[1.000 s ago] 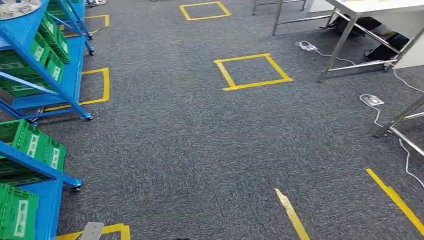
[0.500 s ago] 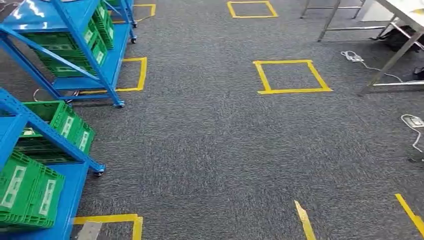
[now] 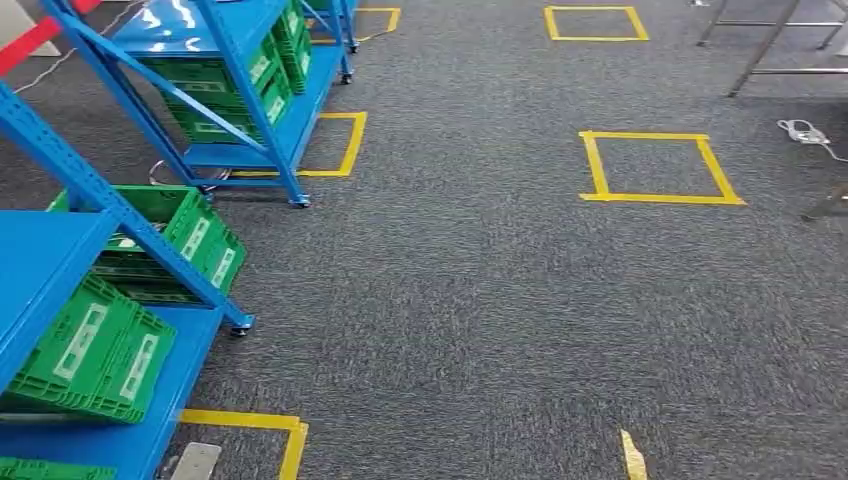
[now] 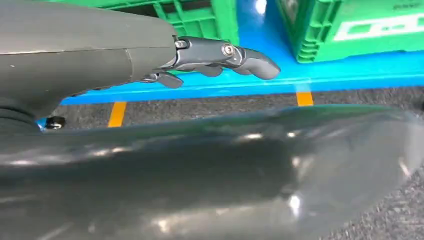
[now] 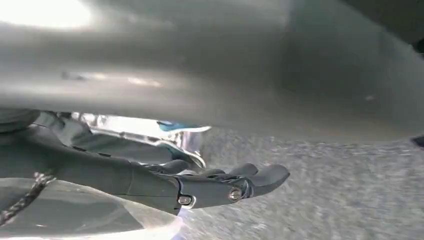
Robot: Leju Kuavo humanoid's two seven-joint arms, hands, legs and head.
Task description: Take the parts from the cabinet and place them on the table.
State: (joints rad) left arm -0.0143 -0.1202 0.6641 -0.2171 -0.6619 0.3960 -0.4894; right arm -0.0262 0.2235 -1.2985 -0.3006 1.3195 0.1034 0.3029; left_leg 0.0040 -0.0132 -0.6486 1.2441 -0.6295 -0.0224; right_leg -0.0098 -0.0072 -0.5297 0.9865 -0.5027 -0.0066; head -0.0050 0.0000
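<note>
Ahead, grey carpet point(image 3: 480, 300) spreads wide, blue shelving racks point(image 3: 60, 250) on its left edge carrying green crates point(image 3: 100, 350); whether parts lie inside cannot be told. Left hand point(image 4: 220, 57) and right hand point(image 5: 225, 187) hang released, grasping nothing.

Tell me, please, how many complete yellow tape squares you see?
2: the near square right of centre, the far square beyond it. Others beside the racks are partly hidden.

Bright blue cabinet point(image 3: 235, 75) shelving carries green crates point(image 3: 95, 350) with white labels — beside it, speckled grey carpet point(image 3: 470, 300) marked by yellow tape squares point(image 3: 655, 165).
</note>
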